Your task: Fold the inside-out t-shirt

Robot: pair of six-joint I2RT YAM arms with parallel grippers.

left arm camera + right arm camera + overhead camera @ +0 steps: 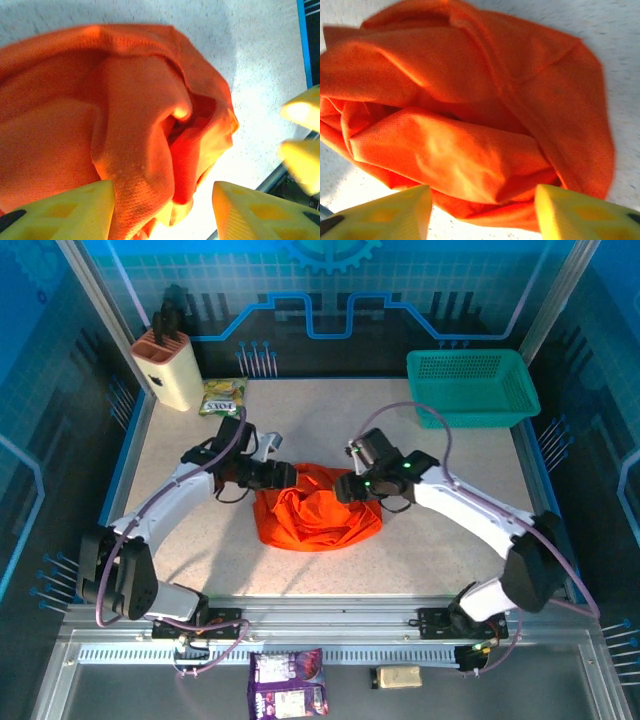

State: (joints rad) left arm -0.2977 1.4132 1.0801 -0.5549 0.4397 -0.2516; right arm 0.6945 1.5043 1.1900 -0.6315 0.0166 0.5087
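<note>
On the speckled table the orange t-shirt lies bunched in a heap near the middle, with the left gripper at its far left edge and the right gripper at its far right edge, both with fingers spread, not pinching the cloth.

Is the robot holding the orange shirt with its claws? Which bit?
No, nothing is held. The left claw and the right claw are both open, and the t-shirt lies crumpled on the table.
</note>
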